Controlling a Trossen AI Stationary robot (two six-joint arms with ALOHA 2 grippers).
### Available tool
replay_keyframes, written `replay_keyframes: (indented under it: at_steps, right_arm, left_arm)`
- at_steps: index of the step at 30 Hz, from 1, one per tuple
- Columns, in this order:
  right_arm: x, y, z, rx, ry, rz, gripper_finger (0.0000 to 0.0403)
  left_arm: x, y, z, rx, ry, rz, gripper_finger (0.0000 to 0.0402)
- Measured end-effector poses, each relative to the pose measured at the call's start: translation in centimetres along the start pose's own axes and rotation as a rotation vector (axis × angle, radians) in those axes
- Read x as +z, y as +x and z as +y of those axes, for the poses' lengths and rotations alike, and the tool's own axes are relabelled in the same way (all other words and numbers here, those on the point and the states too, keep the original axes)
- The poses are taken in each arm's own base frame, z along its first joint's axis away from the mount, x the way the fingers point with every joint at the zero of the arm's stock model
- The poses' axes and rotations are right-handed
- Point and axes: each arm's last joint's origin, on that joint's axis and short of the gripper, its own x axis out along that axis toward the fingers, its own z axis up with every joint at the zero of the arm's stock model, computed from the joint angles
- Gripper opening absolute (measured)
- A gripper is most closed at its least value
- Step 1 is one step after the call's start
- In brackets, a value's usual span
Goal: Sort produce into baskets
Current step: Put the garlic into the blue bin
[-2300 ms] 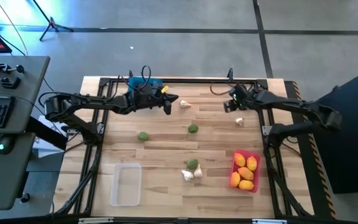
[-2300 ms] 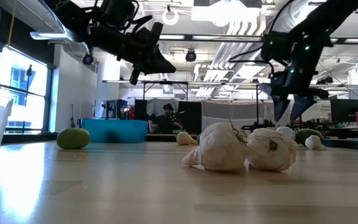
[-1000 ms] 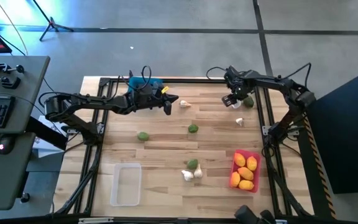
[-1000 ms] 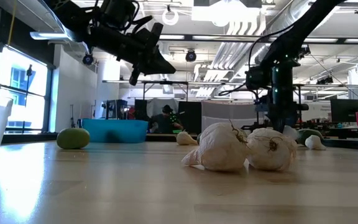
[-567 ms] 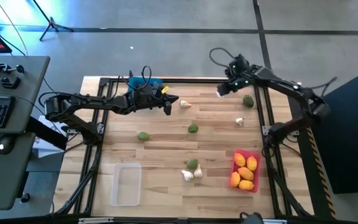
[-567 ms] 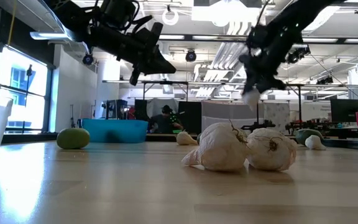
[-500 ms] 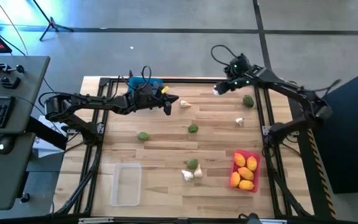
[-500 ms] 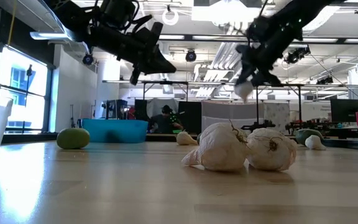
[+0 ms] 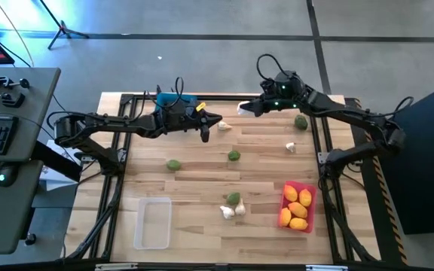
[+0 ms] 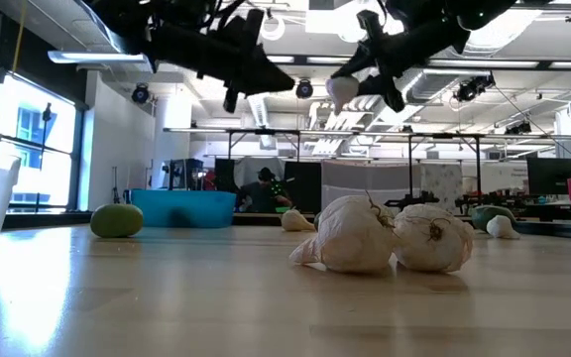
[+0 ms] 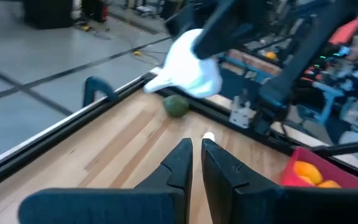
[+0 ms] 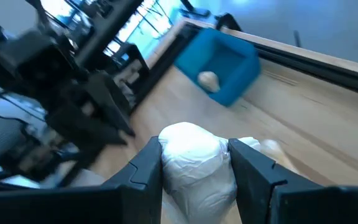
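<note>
My right gripper [image 9: 247, 108] is shut on a whitish garlic bulb [image 12: 194, 165] high over the table's far edge, right of the blue basket [image 9: 178, 98]. That bulb also shows in the low view [image 10: 342, 91] and the left wrist view [image 11: 188, 56]. My left gripper [image 9: 206, 125] hovers beside the blue basket, shut with nothing in it [image 11: 194, 152]. One garlic bulb [image 12: 209, 79] lies inside the blue basket [image 12: 225, 59]. The red basket [image 9: 307, 190] holds yellow fruits. The clear basket [image 9: 153, 223] stands near left. Green fruits [image 9: 173, 164] [image 9: 234, 156] and garlic bulbs [image 9: 227, 212] lie on the table. My right gripper pinches the garlic bulb between its two fingers, one on each opposite side [image 12: 166, 168]. The fingers come from the table's right, slanting a little downward. The bulb sits at the fingers' free ends [image 10: 342, 91], lifted clear, well above the table.
Loose on the wood lie a garlic bulb [image 9: 224, 126] by my left gripper, a green fruit [image 9: 301, 122] and a bulb [image 9: 291, 147] at the far right, and a green fruit [image 9: 233, 199] near the middle. A black frame [image 9: 224, 96] rims the table.
My right gripper has risen from the table's far right with the garlic bulb, tipped from pointing down to nearly level, and swung toward the table's left, toward the blue basket. The bulb is lifted clear. My left gripper has risen slightly and rolled a little.
</note>
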Motion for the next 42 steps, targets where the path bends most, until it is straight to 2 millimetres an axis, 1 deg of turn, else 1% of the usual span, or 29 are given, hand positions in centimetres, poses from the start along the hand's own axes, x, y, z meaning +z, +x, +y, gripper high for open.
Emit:
replay_keyframes:
  at_steps: [4, 7, 12, 20, 25, 29, 32, 37, 42]
  right_arm:
    - [0.3, 0.1, 0.9, 0.074, 0.016, -0.032, 0.0124]
    - [0.6, 0.1, 1.4, 0.149, 0.03, -0.046, 0.0124]
    - [0.9, 0.0, 1.8, 0.248, 0.037, -0.024, 0.0124]
    - [1.3, -0.3, 2.8, 0.436, 0.071, 0.021, 0.0124]
    - [1.9, -0.7, 3.6, 0.539, 0.074, 0.012, 0.0124]
    - [2.1, -0.8, 3.8, 0.57, 0.085, 0.007, 0.0124]
    - [2.1, -0.9, 3.9, 0.584, 0.091, 0.017, 0.0124]
    - [1.8, -0.8, 4.2, 0.598, 0.093, 0.035, 0.0124]
    - [1.3, -0.5, 5.0, 0.617, 0.089, 0.06, 0.0124]
  left_arm:
    - [1.4, 0.2, -0.6, -0.04, 0.0, -0.013, 0.0033]
    - [2.5, 0.4, -1.0, -0.05, 0.008, -0.028, 0.0049]
    - [4.7, 0.5, -2.1, -0.098, 0.107, -0.073, 0.0085]
    - [6.6, 0.5, -2.5, -0.068, 0.202, -0.049, 0.0138]
    - [7.2, 0.5, -2.6, -0.031, 0.247, -0.072, 0.016]
    - [7.2, 0.4, -2.7, -0.027, 0.279, -0.074, 0.017]
    - [7.2, 0.4, -2.9, -0.035, 0.297, -0.077, 0.0172]
    - [6.9, 0.4, -4.0, -0.065, 0.395, -0.078, 0.0172]
    - [6.7, 0.4, -4.6, -0.061, 0.353, -0.079, 0.0172]
